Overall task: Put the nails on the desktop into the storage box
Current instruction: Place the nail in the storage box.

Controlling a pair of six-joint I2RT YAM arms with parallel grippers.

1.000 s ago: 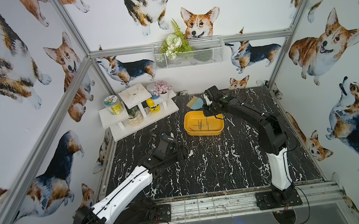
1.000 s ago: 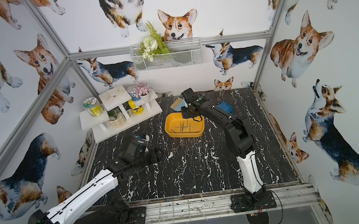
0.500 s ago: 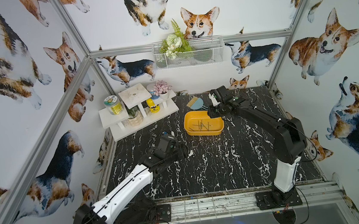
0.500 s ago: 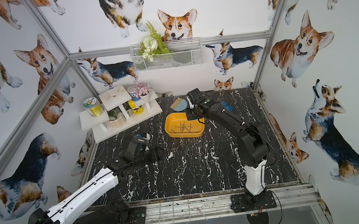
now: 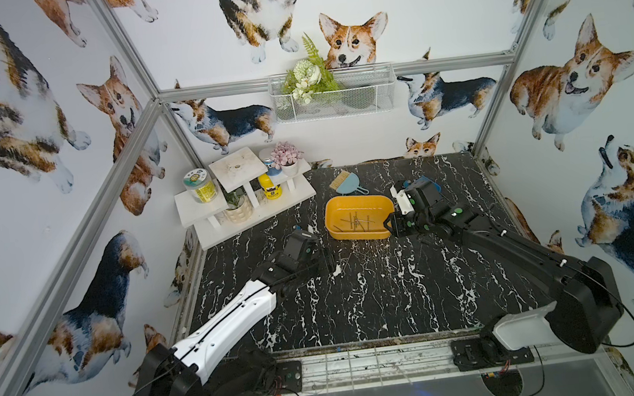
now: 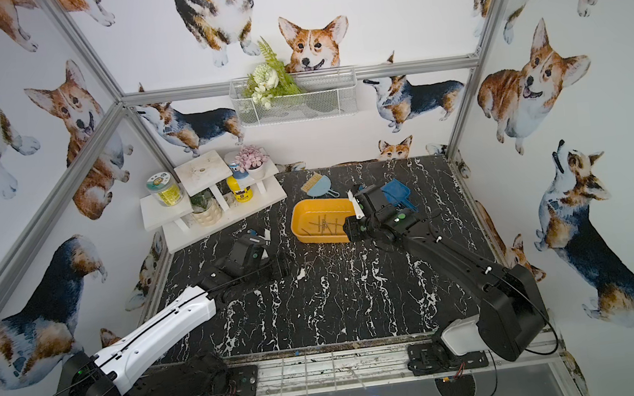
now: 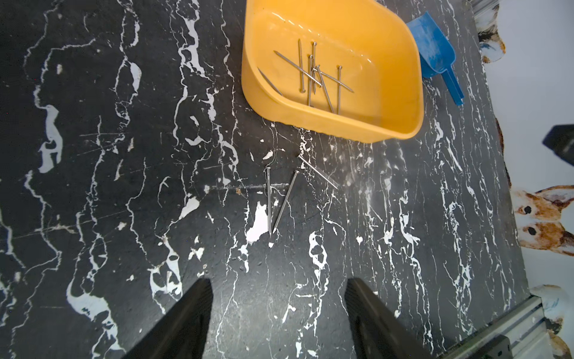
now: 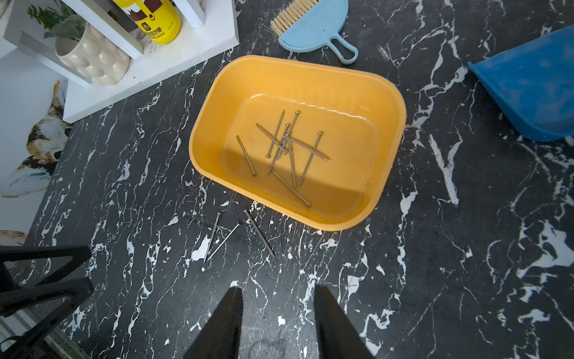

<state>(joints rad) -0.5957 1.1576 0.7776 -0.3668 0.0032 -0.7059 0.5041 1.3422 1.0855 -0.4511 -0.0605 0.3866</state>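
The yellow storage box (image 8: 366, 93) stands on the black veined desktop (image 5: 377, 300), seen in both top views (image 6: 309, 211) and the left wrist view (image 7: 400, 74). Several nails (image 8: 290, 161) lie crossed on its floor. Three nails (image 7: 285, 201) lie loose on the desktop just in front of the box, also in the right wrist view (image 8: 259, 233). My left gripper (image 7: 278, 281) is open and empty, low over the desktop a short way from those loose nails. My right gripper (image 8: 278, 289) is open and empty, beside the box's near right corner (image 5: 391, 225).
A dark blue dustpan (image 8: 528, 93) lies right of the box. A pale blue brush set (image 8: 313, 28) lies behind it. The white tiered shelf (image 5: 245, 206) with pots and jars fills the back left. A wire basket (image 5: 331, 94) hangs on the back wall.
My right arm has drawn back from above the box's far side to its near right corner, and its jaws have spread wider. The left arm has moved a little forward and to the right.
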